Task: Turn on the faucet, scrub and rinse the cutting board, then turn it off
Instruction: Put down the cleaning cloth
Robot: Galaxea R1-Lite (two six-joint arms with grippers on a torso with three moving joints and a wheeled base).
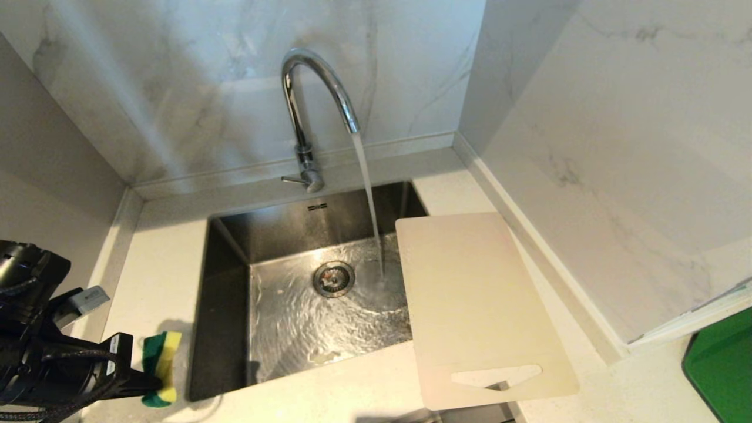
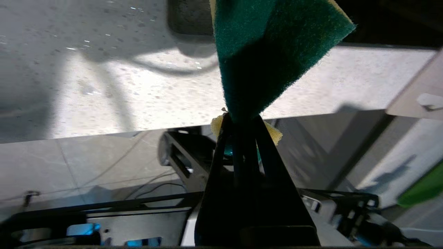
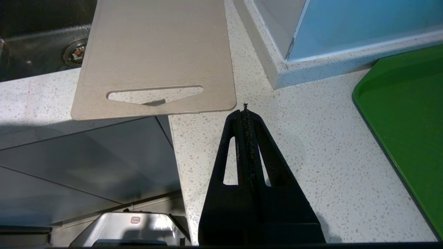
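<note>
The chrome gooseneck faucet [image 1: 305,106] stands behind the sink and water streams from its spout into the basin. The cream cutting board [image 1: 476,305] lies flat on the counter, overlapping the sink's right edge, its handle slot toward me; it also shows in the right wrist view [image 3: 155,52]. My left gripper [image 1: 154,385] hangs over the counter left of the sink, shut on a green-and-yellow sponge [image 1: 160,367] [image 2: 273,52]. My right gripper [image 3: 245,110] is shut and empty, just off the board's near corner above the counter; it is outside the head view.
The steel sink [image 1: 229,305] has a round drain [image 1: 333,278] and rippling water on its floor. A bright green tray [image 1: 722,370] [image 3: 408,131] lies at the far right of the counter. Marble walls close in behind and on the right.
</note>
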